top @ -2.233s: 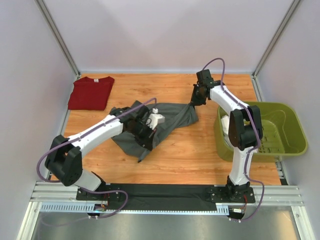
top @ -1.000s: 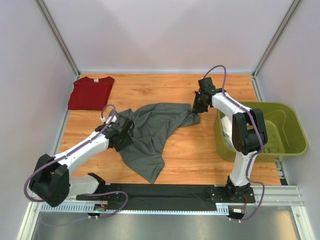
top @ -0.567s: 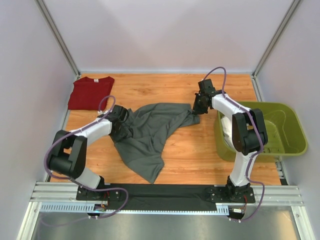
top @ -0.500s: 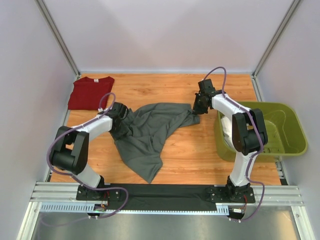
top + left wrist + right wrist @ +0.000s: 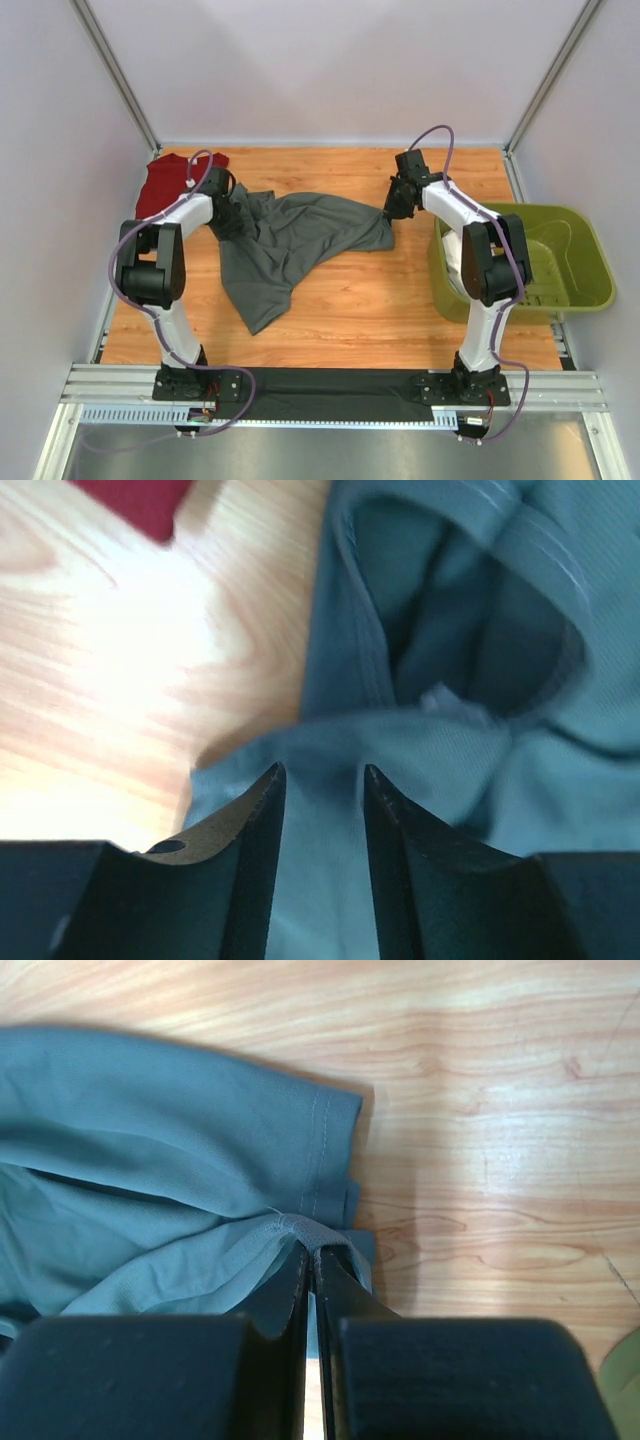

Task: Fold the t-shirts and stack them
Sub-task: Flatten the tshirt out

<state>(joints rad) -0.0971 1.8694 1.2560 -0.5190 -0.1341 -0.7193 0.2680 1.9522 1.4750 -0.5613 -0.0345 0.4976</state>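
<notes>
The dark grey t-shirt [image 5: 300, 235] lies stretched and crumpled across the middle of the wooden table. My left gripper [image 5: 228, 203] is at its left end, next to the dark red t-shirt [image 5: 165, 188], which lies flat at the far left. In the left wrist view the gripper [image 5: 320, 775] has grey fabric [image 5: 450, 770] between its jaws, and a red corner [image 5: 130, 495] shows at the top. My right gripper [image 5: 392, 212] is at the shirt's right end. In the right wrist view it [image 5: 312, 1252] is shut on a hemmed edge of the shirt [image 5: 150, 1140].
The olive-green plastic basket [image 5: 520, 300] stands at the right edge of the table, beside the right arm. White walls with metal posts close in the table on three sides. A black mat and a metal rail run along the near edge.
My left gripper has moved down and to the far left toward the red t-shirt, dragging the grey shirt's left part with it. The right gripper has stayed at the shirt's right end.
</notes>
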